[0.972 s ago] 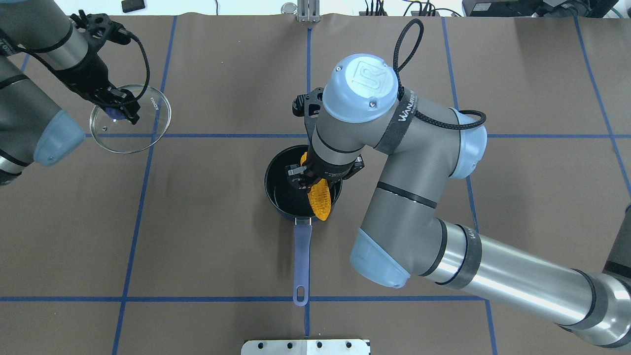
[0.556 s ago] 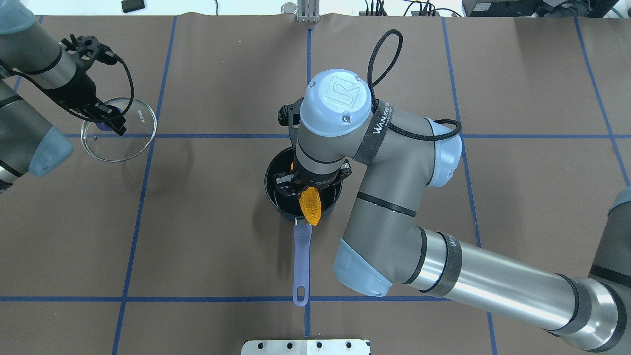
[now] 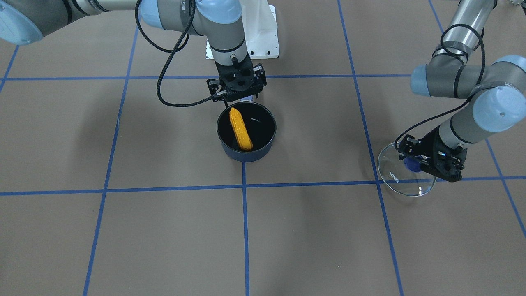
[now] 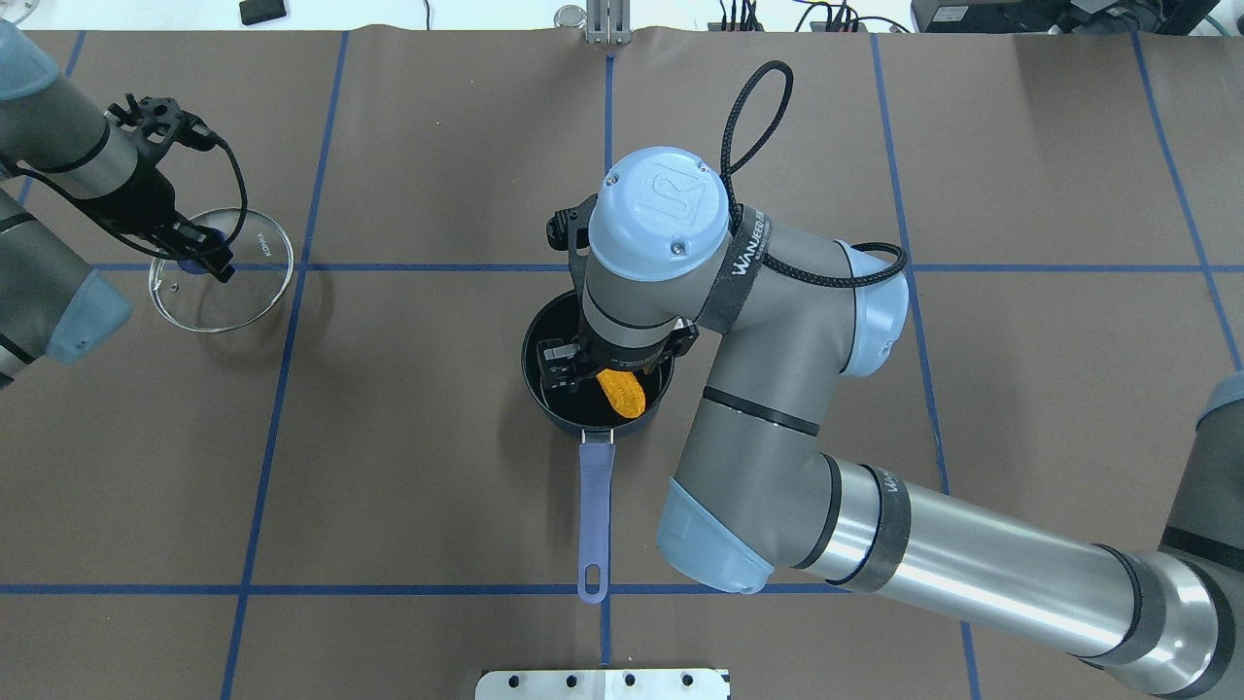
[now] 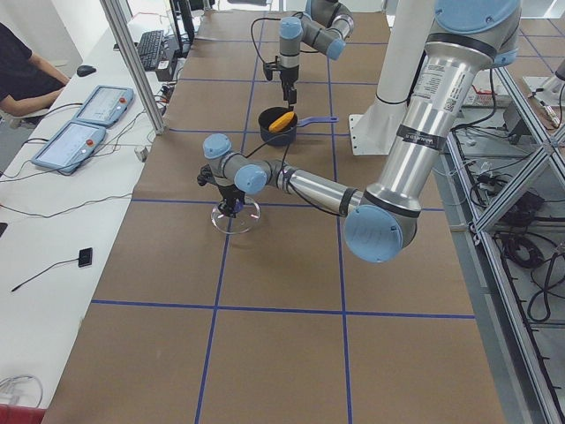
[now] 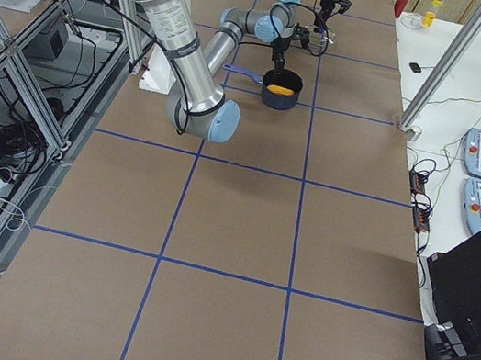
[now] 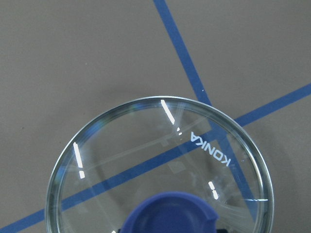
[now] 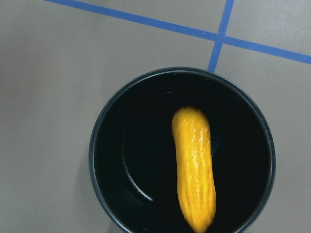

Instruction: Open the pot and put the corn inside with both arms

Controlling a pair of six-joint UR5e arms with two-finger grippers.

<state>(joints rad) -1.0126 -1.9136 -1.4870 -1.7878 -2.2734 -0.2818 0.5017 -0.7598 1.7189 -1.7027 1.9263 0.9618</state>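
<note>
The corn cob (image 3: 240, 129) lies loose inside the dark navy saucepan (image 3: 269, 137), directly beneath the right end effector (image 3: 238, 92), whose fingers are spread and clear of it. The cob looks aslant, with its higher end near the rim on the end effector's side. It is also smeared in the right wrist view, so it may be rolling.

Off to the side, well apart from the pan, the left end effector (image 3: 415, 163) pinches the blue knob (image 7: 167, 216) of the glass lid (image 3: 400, 183), low over the worktop (image 3: 123, 230). Whether the lid touches the worktop, I cannot tell.

- **Snagging:** if the right end effector lifts off-line, a spread finger could catch the rim or the raised end of the cob and drag it out or shove the pan.
- **Lid:** the glass could slip from the knob grip, or knock the worktop if it is lowered tilted.
- **Closing:** if the lid went back on, a propped cob could keep it from seating.

The lid reads "KONKA". A strap (image 4: 743, 258) on the right arm begins "WANJ", and the rest is unclear.
</note>
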